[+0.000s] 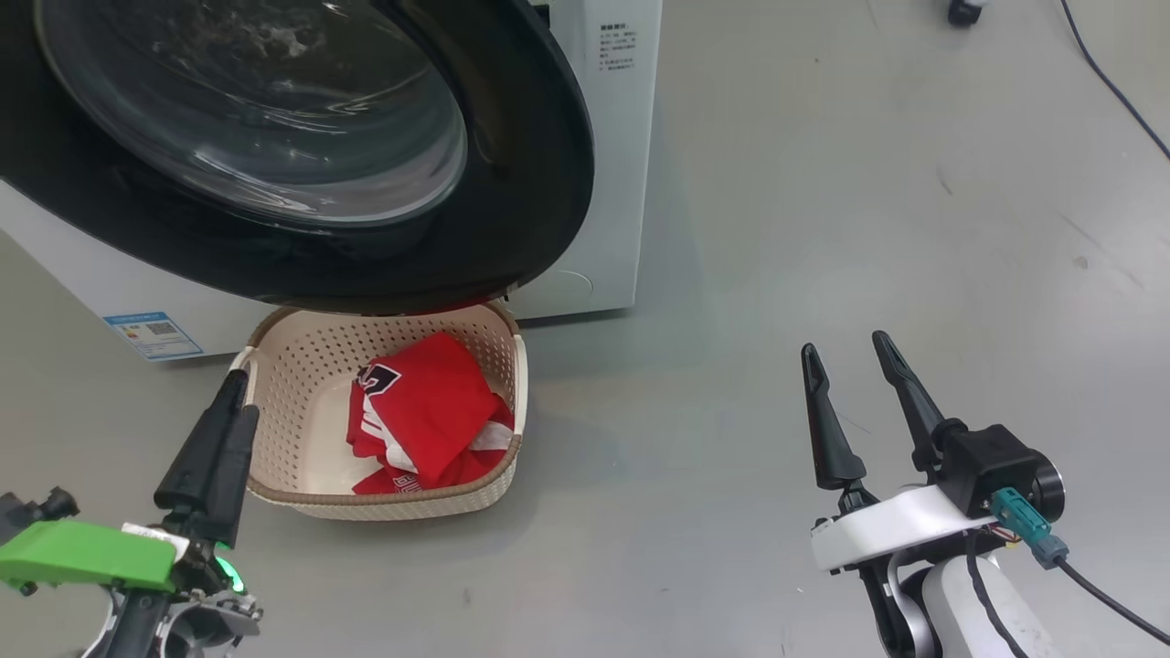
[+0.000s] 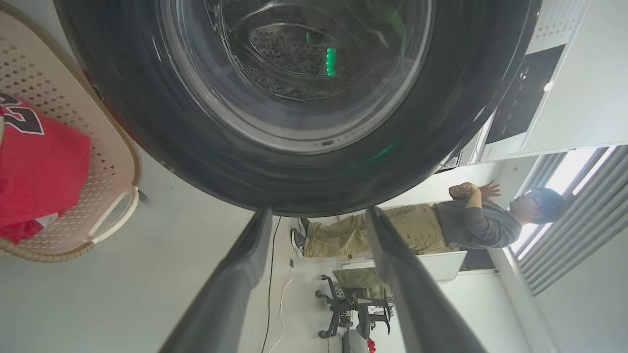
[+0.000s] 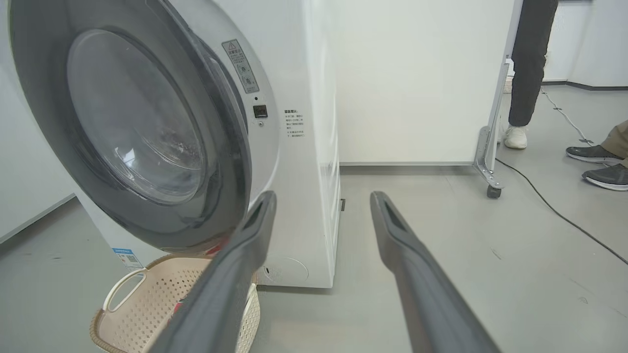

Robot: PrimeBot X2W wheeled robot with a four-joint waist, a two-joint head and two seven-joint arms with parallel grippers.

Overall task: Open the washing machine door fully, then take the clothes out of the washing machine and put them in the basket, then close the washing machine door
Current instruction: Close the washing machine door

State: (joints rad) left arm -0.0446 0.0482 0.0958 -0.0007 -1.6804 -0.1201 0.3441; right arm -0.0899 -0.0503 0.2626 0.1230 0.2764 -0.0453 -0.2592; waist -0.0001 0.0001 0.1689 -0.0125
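Observation:
The washing machine door (image 1: 539, 183), black-rimmed with a glass bowl, stands ajar from the white washing machine (image 1: 612, 137) and hangs over the back of the basket (image 1: 302, 393). The red clothes (image 1: 430, 402) lie inside that basket on the floor. My left gripper (image 1: 239, 388) is in the air near the door's rim. In the left wrist view it (image 2: 319, 212) is open and empty just below the door (image 2: 196, 162), with the basket (image 2: 113, 162) and clothes (image 2: 39, 166) to its left. My right gripper (image 1: 845, 345) hovers open and empty over bare floor to the right, pointing past the machine (image 3: 304, 196).
A person (image 2: 466, 225) and an office chair (image 2: 353, 304) are beyond the door. Another person's legs (image 3: 532, 63), shoes (image 3: 598, 166), a wheeled panel (image 3: 488, 162) and a floor cable (image 3: 549, 206) lie right of the machine. Grey floor spreads around my right arm.

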